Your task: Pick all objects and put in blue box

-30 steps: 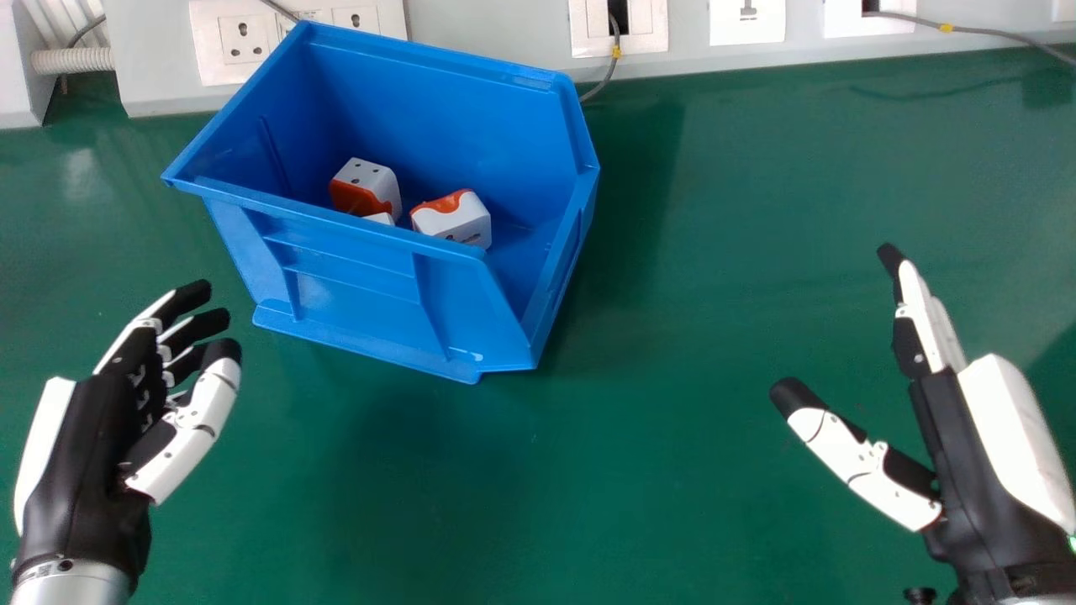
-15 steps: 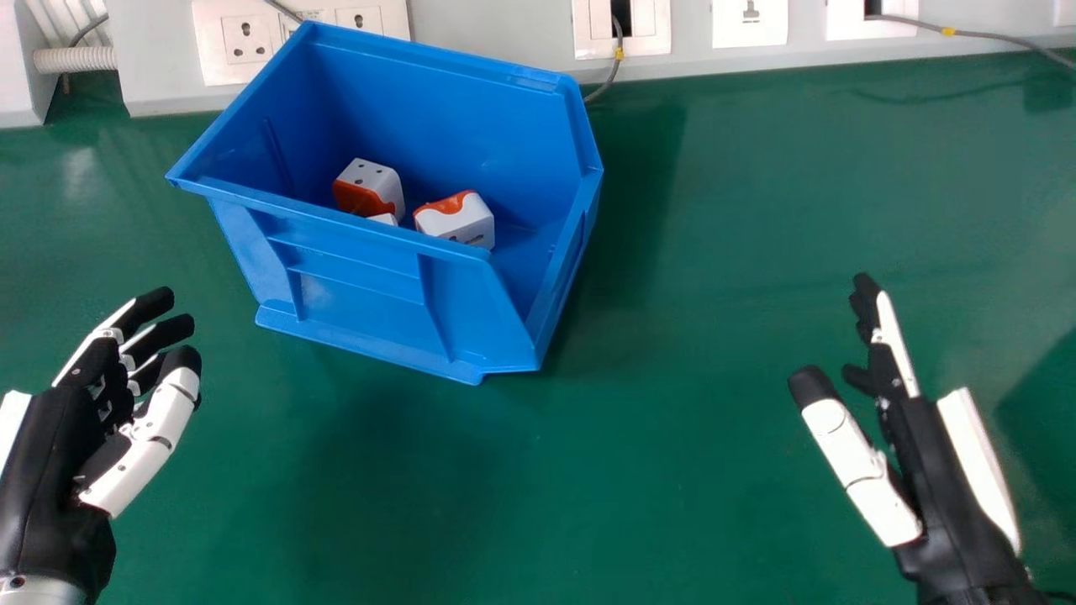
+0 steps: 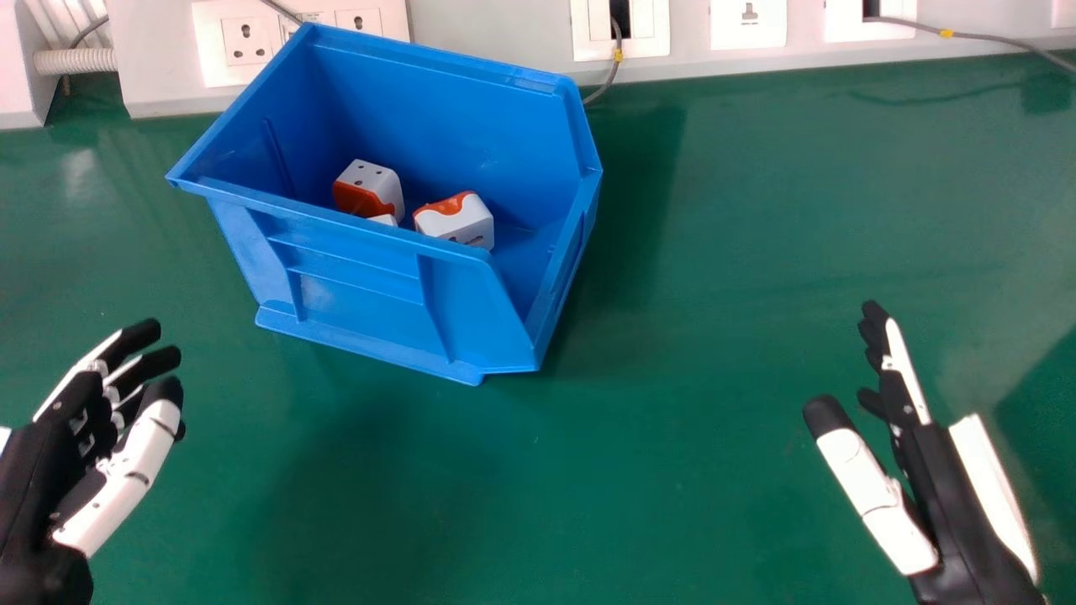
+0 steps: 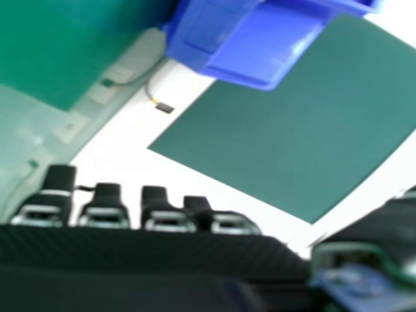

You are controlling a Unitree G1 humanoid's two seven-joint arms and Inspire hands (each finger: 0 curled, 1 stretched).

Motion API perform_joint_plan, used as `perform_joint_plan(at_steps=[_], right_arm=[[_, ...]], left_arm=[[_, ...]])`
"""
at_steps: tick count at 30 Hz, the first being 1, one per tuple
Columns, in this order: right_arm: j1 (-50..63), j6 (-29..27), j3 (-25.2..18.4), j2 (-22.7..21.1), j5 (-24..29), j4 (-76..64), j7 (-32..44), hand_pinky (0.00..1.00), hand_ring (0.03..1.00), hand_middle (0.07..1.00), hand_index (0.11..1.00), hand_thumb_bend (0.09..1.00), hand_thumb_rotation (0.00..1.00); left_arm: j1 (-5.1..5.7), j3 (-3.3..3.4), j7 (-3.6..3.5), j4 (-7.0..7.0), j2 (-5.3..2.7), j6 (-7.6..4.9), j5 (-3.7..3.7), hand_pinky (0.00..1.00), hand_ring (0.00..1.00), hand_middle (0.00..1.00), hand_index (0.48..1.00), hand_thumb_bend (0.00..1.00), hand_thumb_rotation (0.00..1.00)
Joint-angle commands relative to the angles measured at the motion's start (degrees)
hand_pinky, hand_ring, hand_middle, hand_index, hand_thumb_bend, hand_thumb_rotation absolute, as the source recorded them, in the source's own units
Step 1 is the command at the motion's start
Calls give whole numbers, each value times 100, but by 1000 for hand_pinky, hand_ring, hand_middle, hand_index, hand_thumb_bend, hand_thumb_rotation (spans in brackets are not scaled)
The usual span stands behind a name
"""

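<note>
The blue box (image 3: 370,311) stands left of centre at the back of the table, and part of it (image 4: 240,45) shows in the right hand view. Inside lie a white and orange block (image 3: 370,189), a second one (image 3: 456,220) to its right, and a bit of another white piece (image 3: 384,219), mostly hidden by the box wall. My left hand (image 3: 50,470) is open and empty at the lower left, apart from the box. At the lower right my right hand (image 3: 941,479) is open and holds nothing; its fingers (image 4: 104,207) look relaxed in the right hand view.
A pale panel with sockets (image 3: 247,42) and switches runs along the back edge of the green table (image 3: 714,252). One grey cable (image 3: 616,67) hangs behind the box's right corner, another (image 3: 992,38) crosses at the back right.
My left hand has moved left and toward the near edge. The right hand has also drawn back toward the near edge and turned somewhat. The box and blocks stay in place.
</note>
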Motion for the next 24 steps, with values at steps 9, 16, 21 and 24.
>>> perform_joint_plan(at_steps=[9,16,21,24], right_arm=[[38,-99,-217,139,166,-61,-56,915,1000,1000,1000,455,1000],[-181,-103,-289,114,212,86,-48,910,1000,1000,1000,473,1000],[-408,-138,-363,69,309,281,20,909,1000,1000,1000,471,1000],[-526,-143,-397,57,334,381,39,908,1000,1000,1000,473,1000]], left_arm=[[3,-28,-1,-77,7,-320,-88,732,831,840,852,271,398],[-267,-112,-33,156,12,-504,-127,718,820,829,842,286,381],[-533,-263,11,279,-30,-649,-42,715,818,827,839,301,394],[-649,-348,44,392,-43,-759,4,713,817,827,838,320,416]])
